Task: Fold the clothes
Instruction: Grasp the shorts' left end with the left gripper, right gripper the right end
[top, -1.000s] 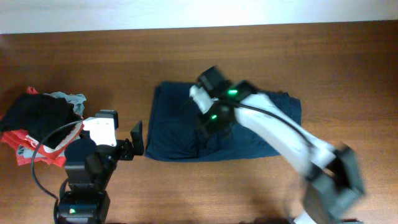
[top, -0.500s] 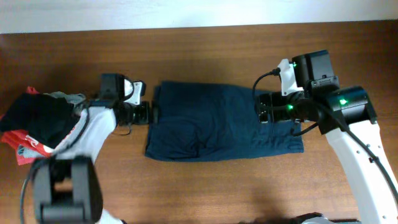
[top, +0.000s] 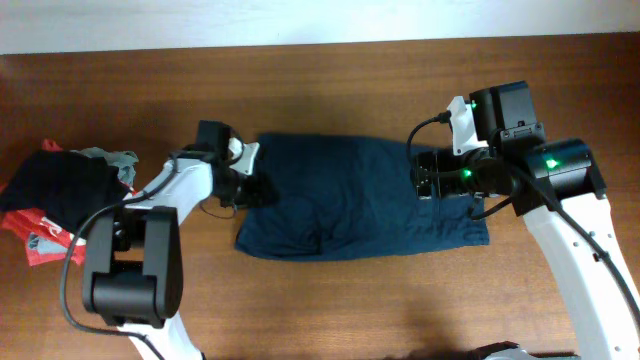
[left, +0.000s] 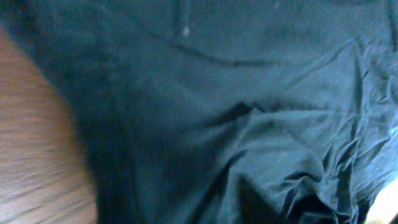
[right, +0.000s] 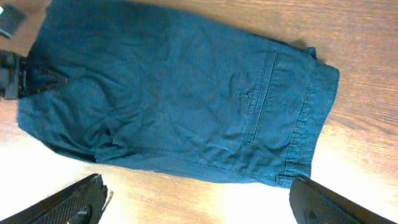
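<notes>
Wood table (top: 330, 80), white wall (top: 300, 20) beyond. Navy garment (top: 350, 205) lies flat. L claw (top: 245, 186) at its left edge, grip can't tell; R claw (top: 428, 178) over right end, released.

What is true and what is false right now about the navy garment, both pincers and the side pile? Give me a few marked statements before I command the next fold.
1. The navy garment lies spread on the wooden table between the two arms. True.
2. The right pincer is clamped on the waistband. False: its fingers stand wide apart above the cloth, holding nothing.
3. The left pincer is at the garment's left edge. True.
4. The pile of other clothes sits beside the right arm. False: it lies at the table's left end, beside the left arm.
5. A pocket shows near the waistband. True.
</notes>
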